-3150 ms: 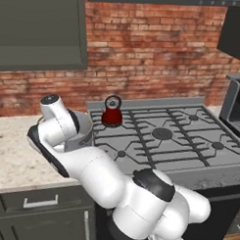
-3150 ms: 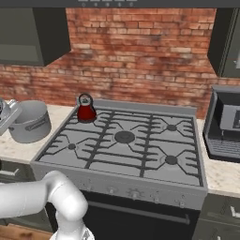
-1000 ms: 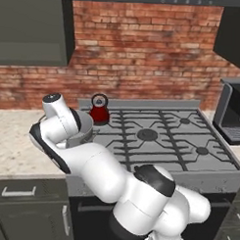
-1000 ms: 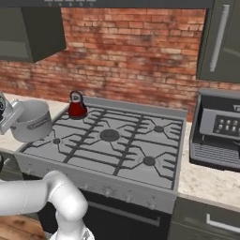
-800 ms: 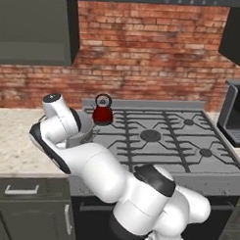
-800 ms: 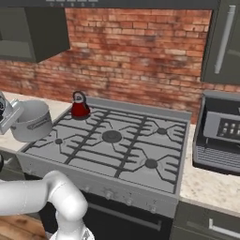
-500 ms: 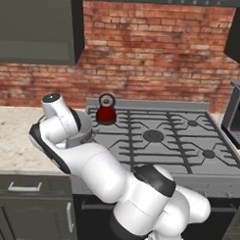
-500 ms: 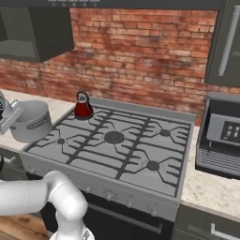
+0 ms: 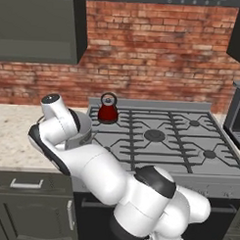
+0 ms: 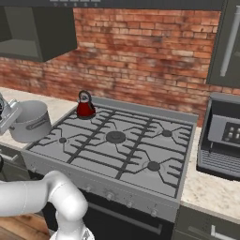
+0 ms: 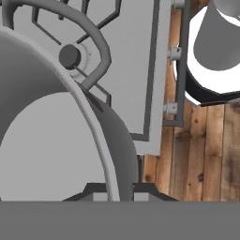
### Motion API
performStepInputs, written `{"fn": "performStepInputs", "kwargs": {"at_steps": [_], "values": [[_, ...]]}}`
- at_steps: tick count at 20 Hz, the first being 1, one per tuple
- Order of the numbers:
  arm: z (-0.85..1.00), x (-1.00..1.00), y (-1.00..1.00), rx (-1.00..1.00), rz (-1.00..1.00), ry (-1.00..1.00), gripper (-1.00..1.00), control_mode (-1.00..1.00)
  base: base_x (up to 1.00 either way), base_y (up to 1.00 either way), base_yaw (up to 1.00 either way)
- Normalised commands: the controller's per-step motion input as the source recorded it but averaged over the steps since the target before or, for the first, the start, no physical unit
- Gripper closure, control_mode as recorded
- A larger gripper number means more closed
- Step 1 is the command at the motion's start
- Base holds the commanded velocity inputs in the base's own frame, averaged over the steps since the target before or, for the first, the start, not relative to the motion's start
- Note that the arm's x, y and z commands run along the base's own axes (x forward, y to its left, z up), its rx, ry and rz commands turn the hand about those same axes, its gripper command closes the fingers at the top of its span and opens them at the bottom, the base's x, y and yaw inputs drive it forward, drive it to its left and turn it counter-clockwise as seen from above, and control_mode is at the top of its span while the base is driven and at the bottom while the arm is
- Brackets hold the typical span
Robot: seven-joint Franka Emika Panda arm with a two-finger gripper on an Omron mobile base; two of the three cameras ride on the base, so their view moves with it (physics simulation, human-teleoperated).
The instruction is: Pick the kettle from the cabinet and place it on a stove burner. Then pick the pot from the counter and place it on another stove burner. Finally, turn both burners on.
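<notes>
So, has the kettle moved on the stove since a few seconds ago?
No. The kettle sits on the same rear-left burner of the cooktop, close to its back edge. The whole picture has shifted only because the base drove.

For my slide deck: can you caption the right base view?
Red kettle on the cooktop's back-left burner; grey pot held in the gripper beside it.

We see the pot [image 9: 81, 133] mostly hidden behind the arm from the left base; up close its rim [image 11: 101, 154] is partly hidden by the gripper [image 11: 119, 190], and its far side runs off the frame. The cabinet [image 10: 33, 33] is cut by the top edge
</notes>
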Motion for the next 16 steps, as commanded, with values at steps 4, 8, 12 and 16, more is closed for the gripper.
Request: {"fn": "performStepInputs", "kwargs": {"at_steps": [4,8,12,16], "values": [[0.00,0.00,0.00,0.00,0.00,0.00,1.00,1.00,0.20,-0.23,0.01],[0.00,0.00,0.00,0.00,0.00,0.00,1.00,-1.00,0.07,-0.03,0.00],[0.00,0.00,0.00,0.00,0.00,0.00,1.00,-1.00,0.00,0.00,0.00],[0.00,0.00,0.00,0.00,0.00,0.00,1.00,-1.00,0.00,0.00,0.00]]}}
